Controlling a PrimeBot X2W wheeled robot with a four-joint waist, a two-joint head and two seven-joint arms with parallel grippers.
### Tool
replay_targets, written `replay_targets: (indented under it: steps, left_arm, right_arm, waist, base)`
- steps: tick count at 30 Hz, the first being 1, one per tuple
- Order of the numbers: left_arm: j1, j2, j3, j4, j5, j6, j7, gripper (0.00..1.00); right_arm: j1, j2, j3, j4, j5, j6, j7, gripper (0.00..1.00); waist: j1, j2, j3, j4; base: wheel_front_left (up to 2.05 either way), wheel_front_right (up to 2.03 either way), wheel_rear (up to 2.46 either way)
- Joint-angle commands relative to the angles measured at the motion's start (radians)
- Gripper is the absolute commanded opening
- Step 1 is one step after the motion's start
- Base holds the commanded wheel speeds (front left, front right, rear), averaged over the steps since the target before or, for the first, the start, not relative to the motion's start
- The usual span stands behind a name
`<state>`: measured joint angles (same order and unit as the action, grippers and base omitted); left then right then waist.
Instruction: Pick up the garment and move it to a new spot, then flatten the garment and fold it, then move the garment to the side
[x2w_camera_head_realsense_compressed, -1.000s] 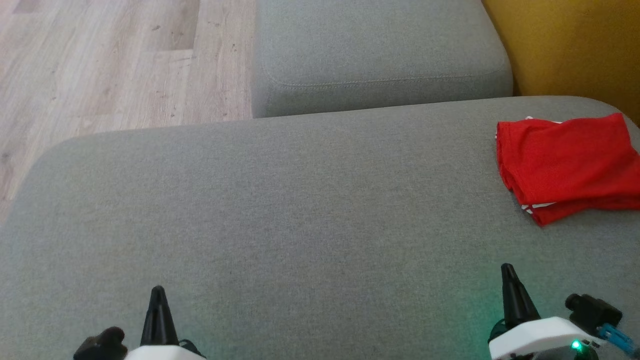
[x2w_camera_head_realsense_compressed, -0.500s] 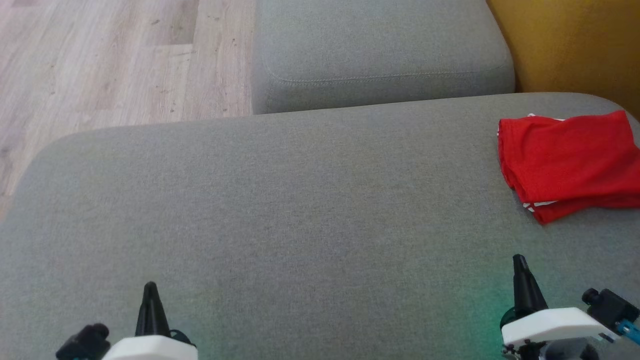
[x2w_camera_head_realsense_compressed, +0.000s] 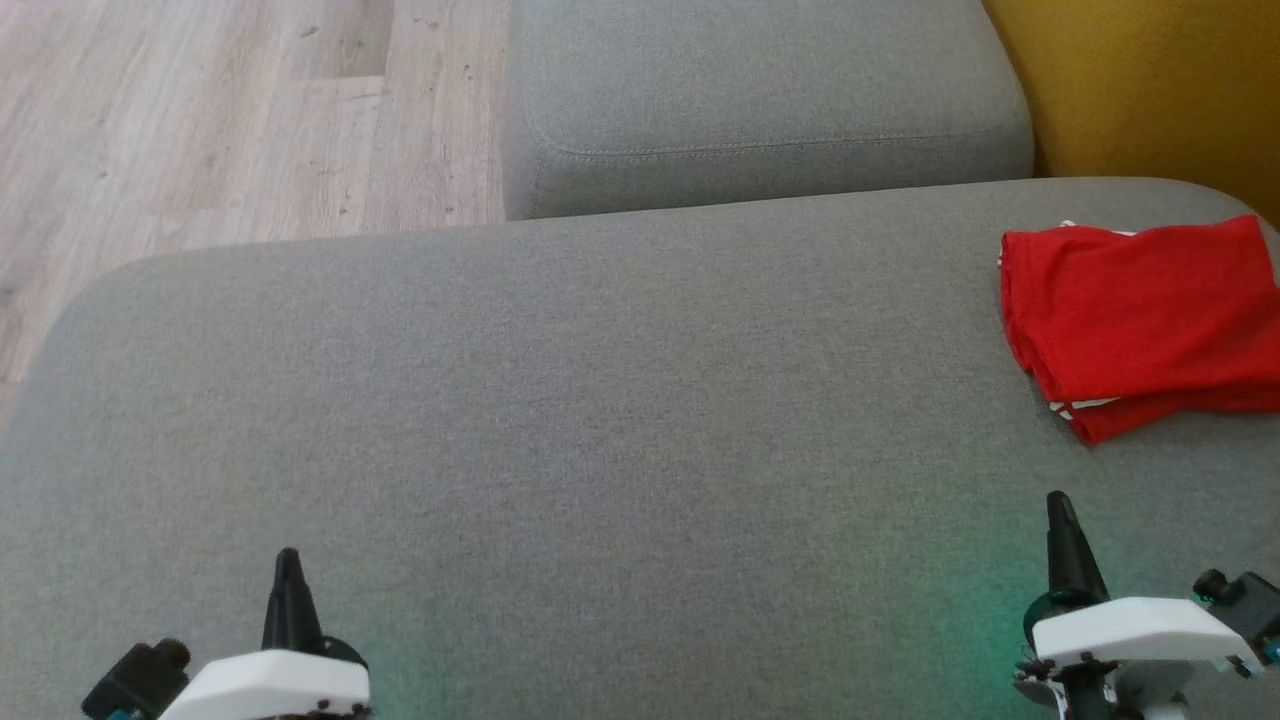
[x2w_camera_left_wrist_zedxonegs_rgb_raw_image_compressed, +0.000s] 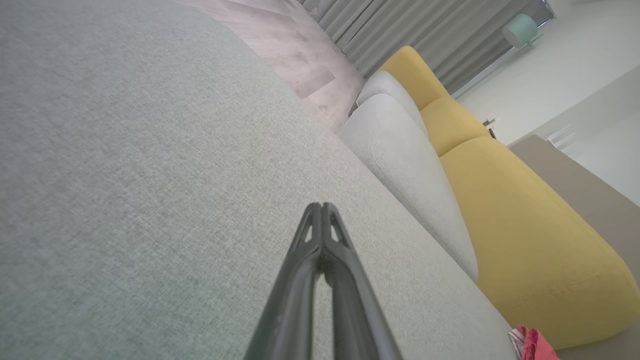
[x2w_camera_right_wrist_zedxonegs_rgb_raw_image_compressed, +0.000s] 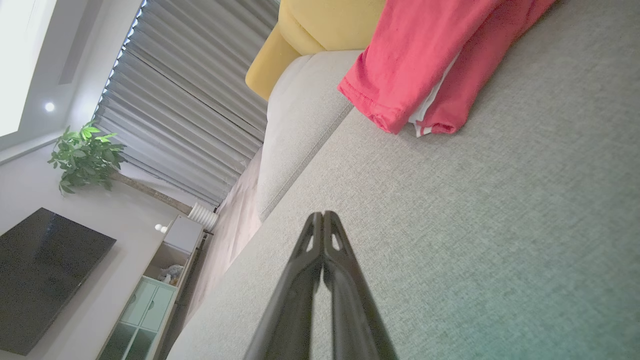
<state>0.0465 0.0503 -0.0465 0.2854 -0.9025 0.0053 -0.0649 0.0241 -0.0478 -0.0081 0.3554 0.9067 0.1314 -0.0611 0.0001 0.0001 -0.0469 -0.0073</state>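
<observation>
the red garment (x2w_camera_head_realsense_compressed: 1140, 320) lies folded at the grey cushion's (x2w_camera_head_realsense_compressed: 600, 400) far right edge, near the right gripper (x2w_camera_head_realsense_compressed: 1060, 505) and well apart from the left gripper (x2w_camera_head_realsense_compressed: 287, 560), both pressed together and empty, so the move-aside step looks done, leaving only resting.

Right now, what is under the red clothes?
The folded red garment lies on the grey sofa cushion. White trim peeks from between its layers. Whatever lies directly beneath it is covered by the cloth.
</observation>
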Motion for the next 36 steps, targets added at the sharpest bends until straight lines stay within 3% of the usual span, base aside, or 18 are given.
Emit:
replay_targets:
  steps: [1,36]
  left_arm:
    - [-0.058,0.001,0.033,-0.034,-0.038,-0.015,0.008,0.0]
    - [-0.115,0.0,0.108,-0.038,-0.432,-0.086,0.109,0.0]
  right_arm:
    - [-0.059,-0.004,0.002,-0.041,0.04,0.0,0.008,0.0]
    - [-0.102,-0.004,-0.061,-0.082,0.431,-0.001,0.106,0.0]
  waist:
    - [-0.0001,-0.0001,0.002,0.0]
    - [-0.0001,-0.0001,0.03,0.004]
  base:
    - [0.0,0.0,0.0]
    - [0.0,0.0,0.0]
